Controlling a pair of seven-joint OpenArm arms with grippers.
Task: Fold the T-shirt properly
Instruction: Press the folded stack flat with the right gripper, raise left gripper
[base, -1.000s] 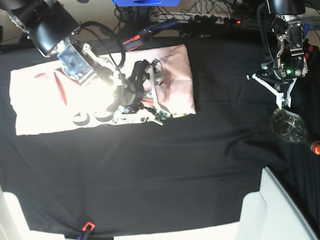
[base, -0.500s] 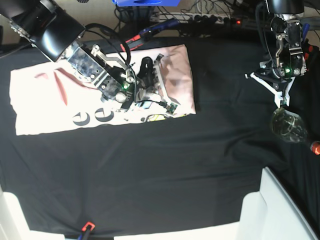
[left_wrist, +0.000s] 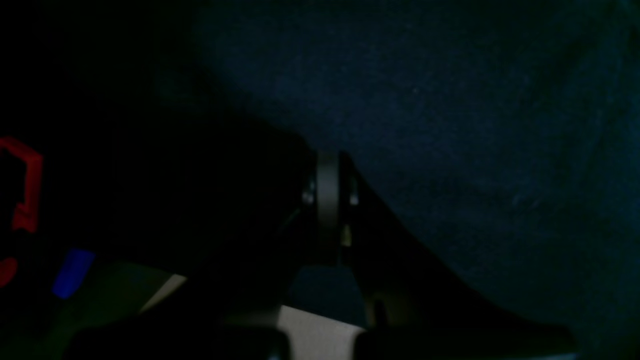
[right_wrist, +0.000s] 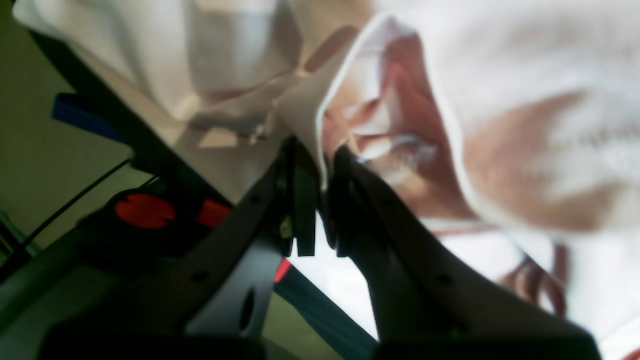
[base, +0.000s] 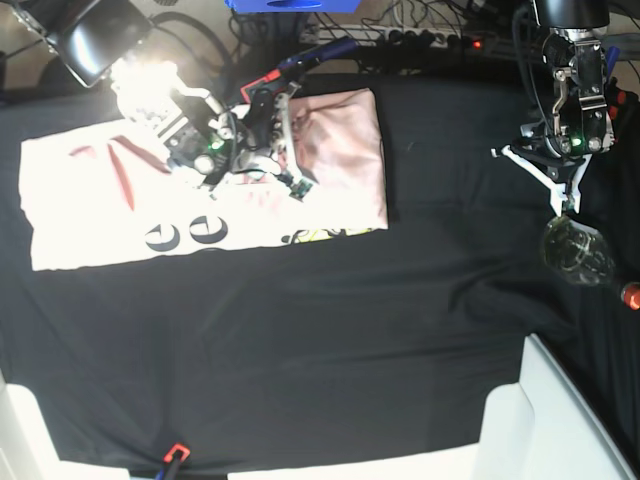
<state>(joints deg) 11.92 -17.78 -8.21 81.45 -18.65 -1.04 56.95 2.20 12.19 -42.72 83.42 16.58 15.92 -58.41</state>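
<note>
A: Right gripper (right_wrist: 320, 200) has clamped onto an edge of the pale pink cotton T-shirt (base: 340, 150), which lies on the black table cloth (base: 330, 340).

B: Fold probably starting. Left gripper (left_wrist: 327, 200) clenched, empty, parked aside.

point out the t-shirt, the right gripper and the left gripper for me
T-shirt (base: 345, 150), base view, on the plain pink panel at its right end.
Right gripper (right_wrist: 320, 172), right wrist view, between the fingertips pinching a fold of the shirt.
Left gripper (base: 567, 205), base view, at the white fingertips over the black cloth.
</note>
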